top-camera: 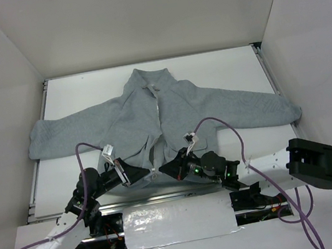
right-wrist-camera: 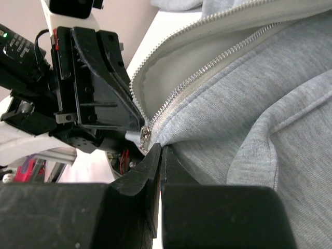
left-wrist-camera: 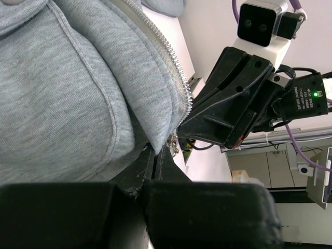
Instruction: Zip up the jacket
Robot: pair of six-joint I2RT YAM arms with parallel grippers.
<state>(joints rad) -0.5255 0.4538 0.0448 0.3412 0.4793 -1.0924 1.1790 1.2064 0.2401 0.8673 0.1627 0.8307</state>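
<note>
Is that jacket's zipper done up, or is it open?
Open. In the right wrist view the two rows of teeth spread apart from the slider, which sits down at the hem of the jacket.

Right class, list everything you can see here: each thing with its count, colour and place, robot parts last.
jacket: one, light grey, spread on the table, front open.
zipper: one, pale tape with metal teeth, down the jacket's centre, unzipped.
zipper slider: one, metal, at the bottom hem.
table: one, white, under the jacket.
walls: white, on three sides.
shiny sheet: one, silvery, near edge between the arm bases.
cables: purple, one on each arm.
left tool: black, shut on the jacket's hem.
right tool: black, shut on the hem beside the slider.
</note>
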